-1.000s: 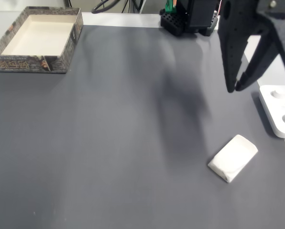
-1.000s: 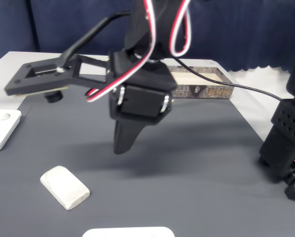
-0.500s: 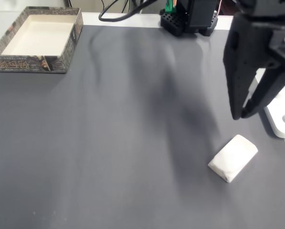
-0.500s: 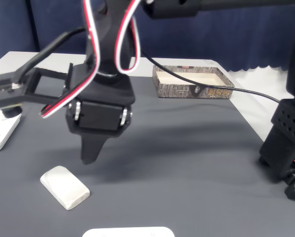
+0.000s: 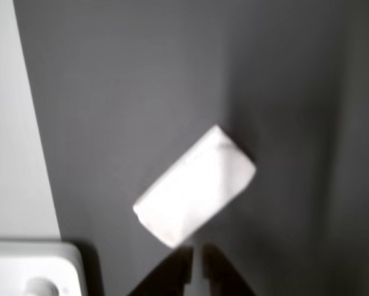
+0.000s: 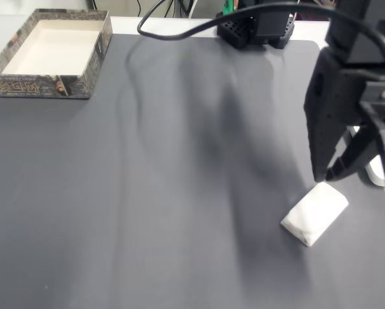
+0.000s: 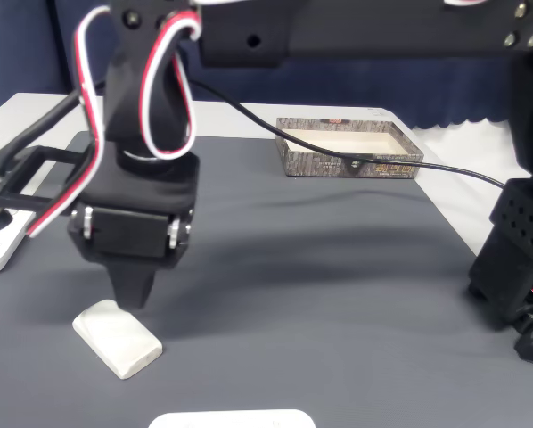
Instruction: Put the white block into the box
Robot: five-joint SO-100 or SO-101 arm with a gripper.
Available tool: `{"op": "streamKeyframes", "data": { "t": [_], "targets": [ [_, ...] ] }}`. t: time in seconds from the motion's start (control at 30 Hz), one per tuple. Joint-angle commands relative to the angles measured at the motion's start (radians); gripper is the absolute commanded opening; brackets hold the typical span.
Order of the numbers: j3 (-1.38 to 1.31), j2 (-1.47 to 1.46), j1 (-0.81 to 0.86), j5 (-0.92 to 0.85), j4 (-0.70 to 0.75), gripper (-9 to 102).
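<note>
The gripper (image 6: 326, 177) hangs low over the near right part of the dark mat (image 6: 154, 193), tips just above the far end of the white block (image 6: 315, 214). In the other view its fingertips (image 5: 186, 271) come up from the bottom edge with only a thin gap between them, so the jaws stand nearly closed and hold nothing.

The block lies flat and skewed on the mat, free of the tool, with its long axis diagonal in the other view (image 5: 195, 185). The box (image 6: 51, 53) sits well apart at the far left corner in a fixed view, and behind the arm in another fixed view (image 7: 348, 148); its cream inside holds nothing.

Risks, as judged from here:
- Jaws this narrow cannot straddle the block. Coming straight down would land the tips on its top face or its end, pushing or tipping it instead of gripping.
- The block lies skewed to the jaw line. Closing on a diagonal would pinch corners and could squirt it sideways.
- A white device (image 5: 33, 268) sits just beside the block. A nudged block could slide against it, leaving no room for a finger on that side.
- A black cable (image 6: 179, 29) trails across the far mat and could snag on the way to the box.
</note>
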Motion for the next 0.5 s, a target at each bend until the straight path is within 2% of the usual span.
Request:
{"op": "streamKeyframes", "data": {
  "t": [0.0, 0.47],
  "targets": [
    [-0.112, -0.005, -0.026, 0.0, 0.006, -2],
    [-0.244, -0.109, -0.003, 0.069, 0.037, -2]
  ]
}}
